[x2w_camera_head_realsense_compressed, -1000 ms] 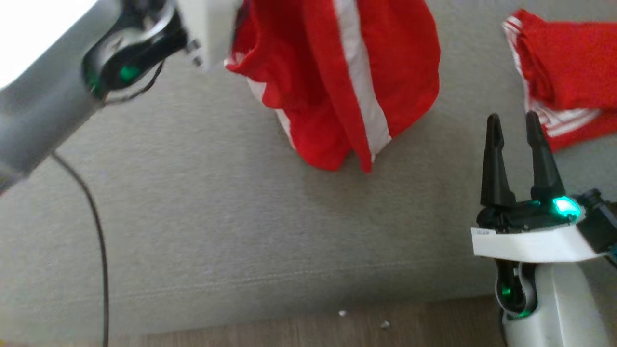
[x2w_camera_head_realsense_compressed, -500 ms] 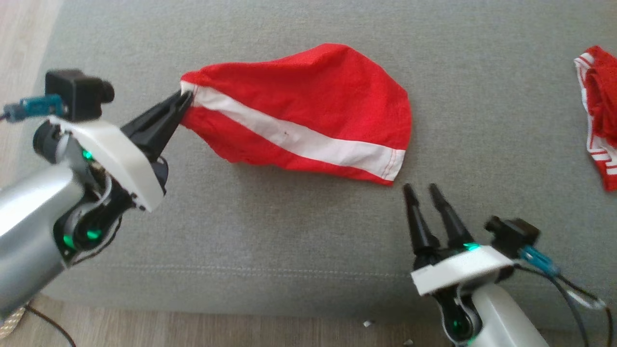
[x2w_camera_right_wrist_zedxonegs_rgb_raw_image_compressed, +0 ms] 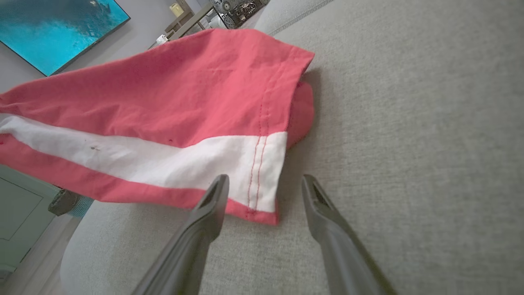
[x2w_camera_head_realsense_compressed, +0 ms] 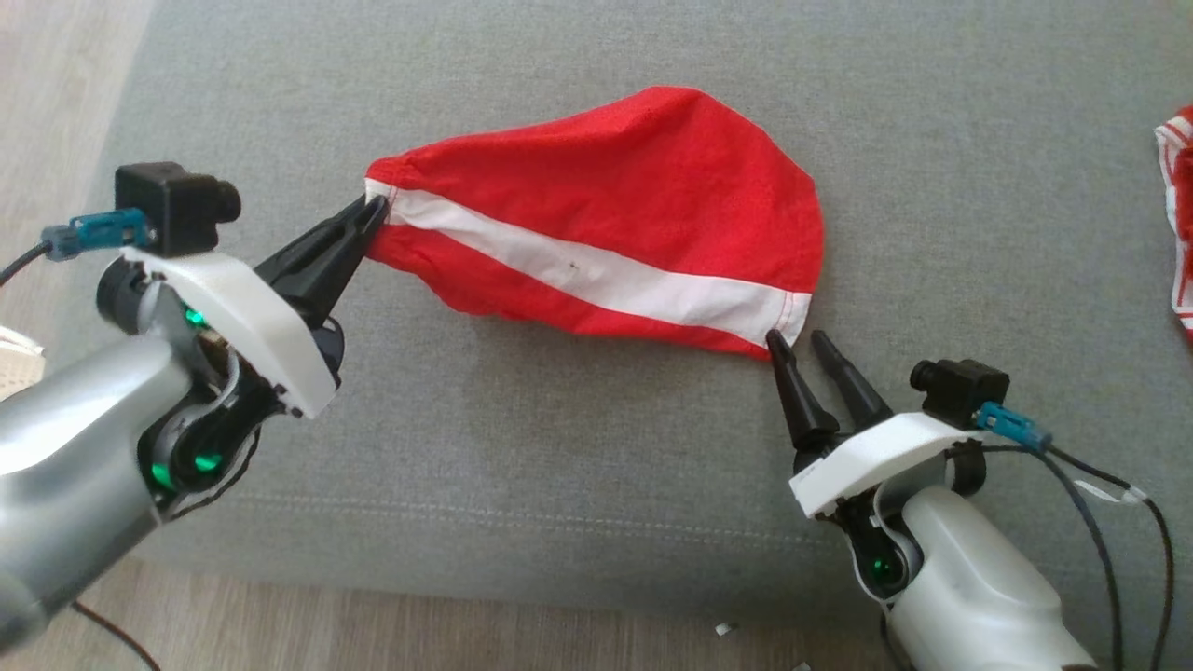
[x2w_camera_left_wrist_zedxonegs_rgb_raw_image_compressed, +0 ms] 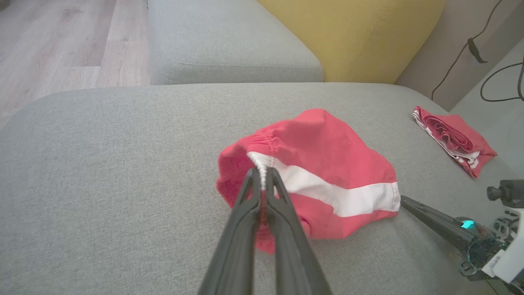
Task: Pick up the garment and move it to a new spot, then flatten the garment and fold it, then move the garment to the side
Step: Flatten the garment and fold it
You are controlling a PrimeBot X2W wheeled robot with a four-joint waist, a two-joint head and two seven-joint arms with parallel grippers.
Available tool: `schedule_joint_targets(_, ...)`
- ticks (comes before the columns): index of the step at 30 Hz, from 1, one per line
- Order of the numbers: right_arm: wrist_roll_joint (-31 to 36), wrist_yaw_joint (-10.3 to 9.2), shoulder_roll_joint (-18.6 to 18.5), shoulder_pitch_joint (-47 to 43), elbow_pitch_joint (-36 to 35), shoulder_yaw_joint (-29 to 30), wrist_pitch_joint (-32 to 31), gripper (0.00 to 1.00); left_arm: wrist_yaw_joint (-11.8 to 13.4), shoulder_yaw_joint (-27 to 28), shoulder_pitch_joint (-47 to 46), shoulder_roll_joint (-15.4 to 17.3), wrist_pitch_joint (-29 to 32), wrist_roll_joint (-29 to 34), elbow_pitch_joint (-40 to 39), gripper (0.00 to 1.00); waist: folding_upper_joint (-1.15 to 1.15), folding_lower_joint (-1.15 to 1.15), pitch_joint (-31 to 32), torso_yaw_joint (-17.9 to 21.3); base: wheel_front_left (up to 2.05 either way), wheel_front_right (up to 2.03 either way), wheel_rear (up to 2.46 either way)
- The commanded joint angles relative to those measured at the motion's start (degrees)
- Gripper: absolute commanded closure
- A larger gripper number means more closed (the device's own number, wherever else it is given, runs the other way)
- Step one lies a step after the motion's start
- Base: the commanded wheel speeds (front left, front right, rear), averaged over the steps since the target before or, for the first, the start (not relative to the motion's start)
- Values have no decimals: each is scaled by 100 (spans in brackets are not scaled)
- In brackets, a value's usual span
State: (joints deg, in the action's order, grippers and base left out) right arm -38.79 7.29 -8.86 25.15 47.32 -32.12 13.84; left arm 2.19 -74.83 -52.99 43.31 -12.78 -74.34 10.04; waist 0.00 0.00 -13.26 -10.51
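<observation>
The red shorts (x2w_camera_head_realsense_compressed: 606, 214) lay stretched across the grey sofa (x2w_camera_head_realsense_compressed: 559, 447), having hung bunched in the air from my left arm only a second before. The left pincer (x2w_camera_head_realsense_compressed: 373, 219) was still clamped tight on the waistband where the white stripe begins, holding that end just off the cushion. The bigger change was on the right: the right pincer (x2w_camera_head_realsense_compressed: 795, 337), which half a second earlier had stood apart from the cloth, had come up to the hem corner. Its jaws were open and held nothing, one tip at the hem edge and the other just beside it (the right wrist view showed the stitched corner sitting between the two fingers). I judged the move to the new spot done and flattening about to begin: with both ends pinched, I could pull the cloth taut. A shallow bite on that thin hem looked like the main risk. The other red garment (x2w_camera_head_realsense_compressed: 1179, 214) lay well apart, at the sofa's right.
</observation>
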Motion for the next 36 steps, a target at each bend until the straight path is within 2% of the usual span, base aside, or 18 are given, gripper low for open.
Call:
schedule_joint_targets(1,-142,20,68,144,-57,-210,93,26,-42,351,-151,175,-72,39,14,100,0,0,37,-10,0,0,0)
schedule_joint_targets(2,-182,20,62,161,-39,-265,99,51,-55,348,-139,173,-72,40,28,100,0,0,48,-9,0,0,0)
schedule_joint_targets(4,-209,20,32,191,-14,-362,108,88,-76,340,-111,172,-70,41,55,100,0,0,80,-6,0,0,0)
schedule_joint_targets(5,-230,20,25,200,-17,-381,111,100,-84,335,-97,176,-58,46,69,100,0,0,94,-3,0,0,0)
schedule_joint_targets(12,-216,20,-108,160,-338,-331,114,100,-99,323,-27,184,-63,68,116,100,0,0,225,64,0,0,0)
schedule_joint_targets(16,-171,20,-254,76,-653,147,115,100,-95,412,-7,238,-119,118,105,100,0,0,348,150,0,0,0)
schedule_joint_targets(19,-239,20,-333,10,-640,46,111,100,-81,451,40,292,-134,96,63,100,0,0,387,200,0,0,0)
schedule_joint_targets(20,-280,20,-357,26,-590,-37,78,44,-80,458,49,297,-137,93,56,100,0,0,387,207,0,0,0)
schedule_joint_targets(21,-303,20,-373,53,-525,-150,2,3,-80,463,59,296,-140,92,52,100,0,0,383,212,0,0,0)
schedule_joint_targets(22,-330,20,-374,89,-464,-270,-76,0,-80,467,70,291,-143,88,48,100,0,0,373,216,0,0,0)
schedule_joint_targets(26,-495,20,-279,269,-183,-622,-234,0,-100,475,90,271,-151,93,45,100,0,0,298,195,0,0,0)
schedule_joint_targets(36,-919,20,-175,657,356,-1053,-57,0,-152,492,43,222,-155,136,117,100,0,0,180,84,0,0,0)
